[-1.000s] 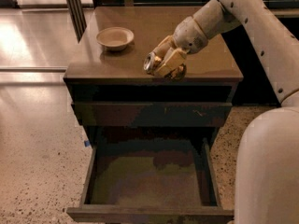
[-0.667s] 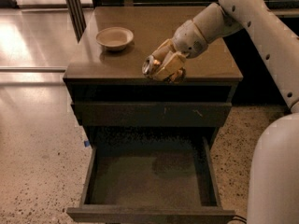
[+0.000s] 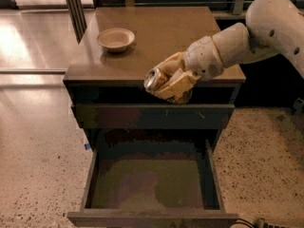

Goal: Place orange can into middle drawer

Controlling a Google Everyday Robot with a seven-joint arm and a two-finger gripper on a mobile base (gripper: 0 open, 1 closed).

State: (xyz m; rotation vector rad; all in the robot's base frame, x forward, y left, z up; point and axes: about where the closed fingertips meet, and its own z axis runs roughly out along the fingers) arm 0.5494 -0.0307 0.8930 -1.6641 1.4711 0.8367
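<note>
One can (image 3: 155, 78): gripped in my tool (image 3: 169, 82), lying sideways, silver end facing left, at the front edge of the worktop (image 3: 161, 37)
Tool: closed on the can across its body, hanging just past that edge, above the drawer (image 3: 89, 179)
Handling: I judge it light, thin-walled and slick; too hard a squeeze could crush it, too slack and it could slide out
Hold: mid-body, across the round sides, clear of both ends
Drawer: pulled out wide, low in front
Bowl (image 3: 115, 38): back left on the worktop, well apart
</note>
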